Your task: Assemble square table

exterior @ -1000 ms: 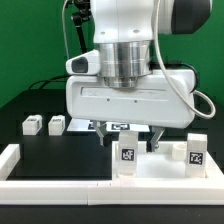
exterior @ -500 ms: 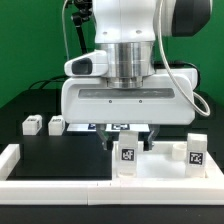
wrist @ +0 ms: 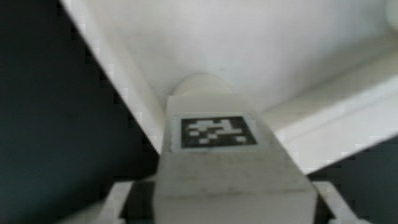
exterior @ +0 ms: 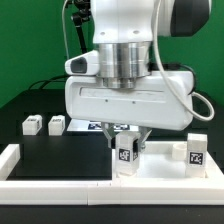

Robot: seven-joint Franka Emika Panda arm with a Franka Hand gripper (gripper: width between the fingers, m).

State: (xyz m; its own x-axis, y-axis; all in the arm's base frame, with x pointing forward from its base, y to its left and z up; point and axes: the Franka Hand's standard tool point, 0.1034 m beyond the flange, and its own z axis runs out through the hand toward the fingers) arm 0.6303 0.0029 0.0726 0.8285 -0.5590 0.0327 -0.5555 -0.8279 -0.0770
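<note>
Wrist view: the gripper (wrist: 217, 203) jaws clamp both sides of a white leg (wrist: 217, 172) bearing a black-and-white square tag (wrist: 217, 131).

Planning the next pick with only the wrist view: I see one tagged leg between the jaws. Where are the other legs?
Observer: Two sit on the black tabletop at the exterior view's left: the outer leg and the inner leg.
Operator: Any on the other side?
Observer: One, the right leg, stands upright at the exterior view's right, apart from the held leg.
Operator: Is the held one upright too?
Observer: Yes, and its side carries a second tag facing the exterior camera.
</note>
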